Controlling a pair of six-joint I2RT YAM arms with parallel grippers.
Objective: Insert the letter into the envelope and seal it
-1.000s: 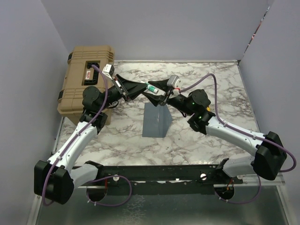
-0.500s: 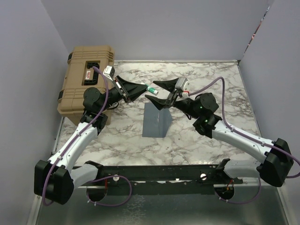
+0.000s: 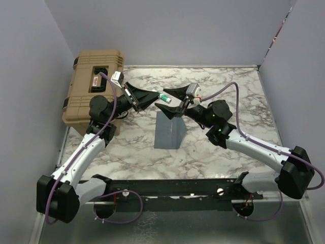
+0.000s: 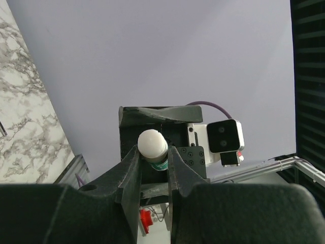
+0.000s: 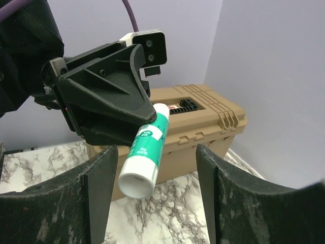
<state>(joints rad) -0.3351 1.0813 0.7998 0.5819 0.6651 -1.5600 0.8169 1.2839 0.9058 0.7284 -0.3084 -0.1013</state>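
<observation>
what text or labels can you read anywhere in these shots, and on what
No text can be read.
glue stick: print in a white oval on its green label, too blurred to read.
tan case: red and white sticker on its top, too small to read.

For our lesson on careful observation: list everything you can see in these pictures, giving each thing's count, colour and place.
glue stick: one, green and white, in the air over mid-table, in the left gripper
envelope: one, blue-grey, flat on mid-table
case: one, tan, far left corner
table: one, white-grey marble, under it all
cables: two, purple, one along each arm
left gripper: one, black, shut on the glue stick
right gripper: one, black, open either side of the stick's free end, not touching
</observation>
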